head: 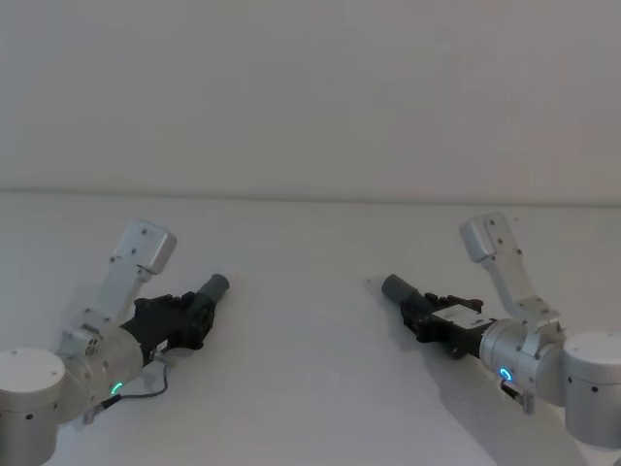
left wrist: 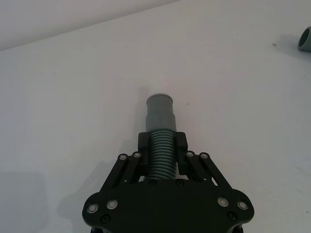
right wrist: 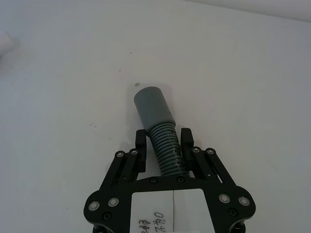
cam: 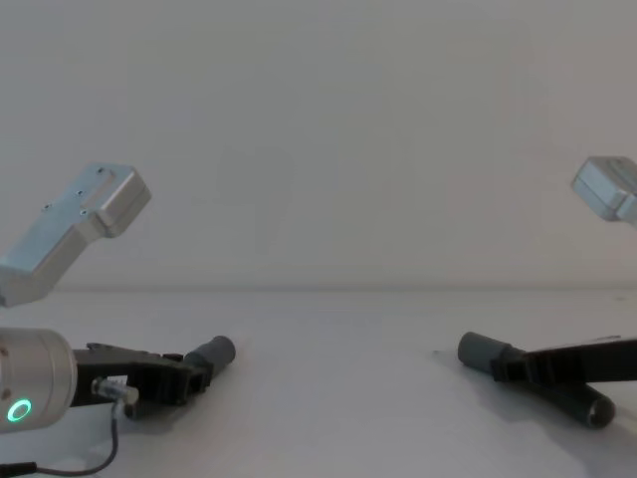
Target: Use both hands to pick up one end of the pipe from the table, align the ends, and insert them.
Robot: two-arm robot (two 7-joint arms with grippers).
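Note:
Two dark grey ribbed pipe pieces lie low over the white table (head: 301, 252), one in each hand. My left gripper (head: 194, 316) (left wrist: 162, 141) (cam: 194, 373) is shut on the ribbed part of the left pipe piece (left wrist: 161, 150). Its smooth end (head: 215, 286) (left wrist: 160, 109) (cam: 212, 353) sticks out ahead, pointing toward the middle. My right gripper (head: 415, 313) (right wrist: 164, 138) (cam: 508, 366) is shut on the ribs of the right pipe piece (right wrist: 167, 148). Its end (head: 396, 287) (right wrist: 153, 107) (cam: 478, 349) points left. That piece's rear end (cam: 595, 411) rests on the table. The two ends are far apart.
The table's far edge (head: 310, 197) meets a plain wall. A thin cable (head: 146, 390) trails by the left wrist, which bears a green ring light (cam: 18, 410). The right pipe's end (left wrist: 305, 40) appears at the edge of the left wrist view.

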